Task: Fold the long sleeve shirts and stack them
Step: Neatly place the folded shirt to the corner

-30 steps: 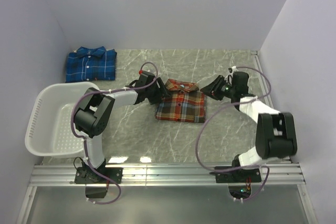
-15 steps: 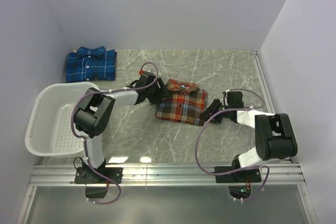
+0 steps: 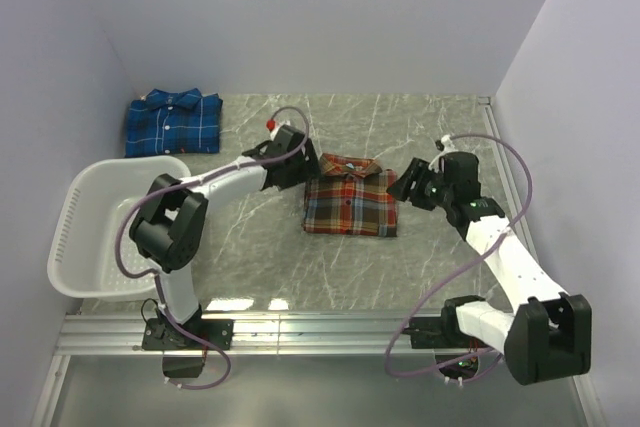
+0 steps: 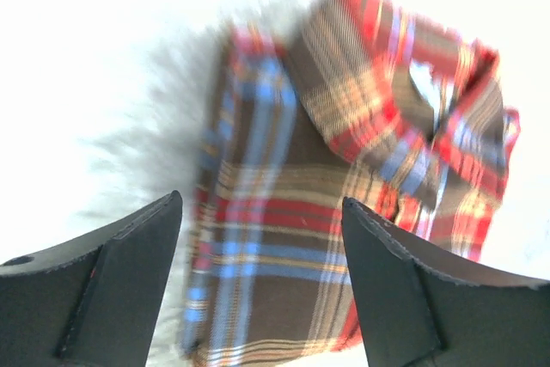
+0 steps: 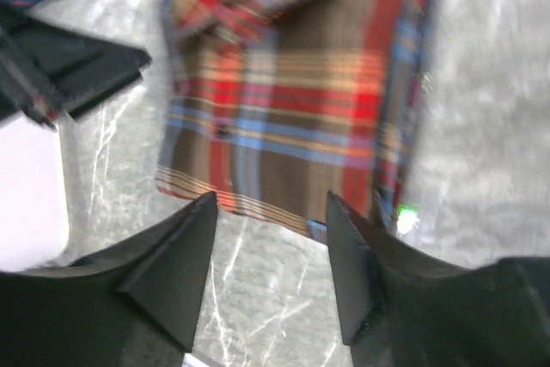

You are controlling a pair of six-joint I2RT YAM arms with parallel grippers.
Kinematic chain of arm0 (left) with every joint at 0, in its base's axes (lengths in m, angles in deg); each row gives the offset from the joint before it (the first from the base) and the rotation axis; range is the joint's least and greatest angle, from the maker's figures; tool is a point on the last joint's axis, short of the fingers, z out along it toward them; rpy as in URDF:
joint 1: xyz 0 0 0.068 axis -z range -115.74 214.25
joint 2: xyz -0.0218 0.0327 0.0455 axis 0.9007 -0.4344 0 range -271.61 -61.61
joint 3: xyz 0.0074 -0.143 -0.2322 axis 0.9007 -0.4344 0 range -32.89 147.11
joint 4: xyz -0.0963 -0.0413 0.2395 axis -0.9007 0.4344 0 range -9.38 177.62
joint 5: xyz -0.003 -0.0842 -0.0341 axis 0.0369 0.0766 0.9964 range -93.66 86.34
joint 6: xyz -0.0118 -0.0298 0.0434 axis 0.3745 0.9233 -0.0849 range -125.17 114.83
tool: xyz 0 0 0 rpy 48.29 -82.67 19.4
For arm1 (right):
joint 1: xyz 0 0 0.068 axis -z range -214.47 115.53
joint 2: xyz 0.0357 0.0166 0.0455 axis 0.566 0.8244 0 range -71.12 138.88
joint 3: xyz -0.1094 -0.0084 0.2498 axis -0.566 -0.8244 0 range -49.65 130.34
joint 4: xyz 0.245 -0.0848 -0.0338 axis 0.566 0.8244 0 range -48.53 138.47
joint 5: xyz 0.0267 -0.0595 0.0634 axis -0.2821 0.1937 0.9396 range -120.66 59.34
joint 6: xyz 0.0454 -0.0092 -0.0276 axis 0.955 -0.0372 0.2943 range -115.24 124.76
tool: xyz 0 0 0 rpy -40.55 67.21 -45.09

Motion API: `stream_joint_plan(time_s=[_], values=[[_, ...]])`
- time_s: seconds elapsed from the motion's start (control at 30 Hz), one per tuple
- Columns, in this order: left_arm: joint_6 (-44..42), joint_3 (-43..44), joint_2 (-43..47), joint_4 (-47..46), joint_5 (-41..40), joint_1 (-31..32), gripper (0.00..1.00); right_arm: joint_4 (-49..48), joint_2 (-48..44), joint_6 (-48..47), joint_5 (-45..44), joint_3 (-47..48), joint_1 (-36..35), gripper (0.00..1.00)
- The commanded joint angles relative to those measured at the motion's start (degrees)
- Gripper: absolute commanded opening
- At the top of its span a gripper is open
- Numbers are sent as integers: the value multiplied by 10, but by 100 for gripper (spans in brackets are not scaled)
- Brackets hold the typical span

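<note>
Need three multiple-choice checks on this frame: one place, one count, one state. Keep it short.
1. Where is the blue shirt? A) far left corner of the table B) in the basket C) at the near edge
2. Shirts in view? A) one B) two C) three
3. Left jaws? A) shut on cloth B) shut on the basket rim C) open, empty
Answers: 1 A, it lies folded at the far left. 2 B, the blue one plus the red shirt mid-table. 3 C, the left wrist view shows a wide gap with nothing pinched.
</note>
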Motion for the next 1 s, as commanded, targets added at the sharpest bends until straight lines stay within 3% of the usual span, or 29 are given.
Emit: stream_joint_plan(time_s=[0.0,0.1,0.27,0.47,0.67,0.97], values=[[-77,82,49,101,-139,-20,82,44,-14,-47,-50,42,-48,66],[-136,119,35,116,-228,-44,87,35,-12,-52,-67,42,-91,77],[-202,187,-23,135,-285,-125,87,17,1,-59,-47,41,-114,78],[-305,292,-138,119,-369,-169,79,5,5,-69,-15,35,-121,77],[-377,359,-241,98,-413,-194,75,15,-3,-82,-12,22,-121,77],[-396,409,-320,115,-433,-218,71,14,-27,-86,-13,3,-120,76]])
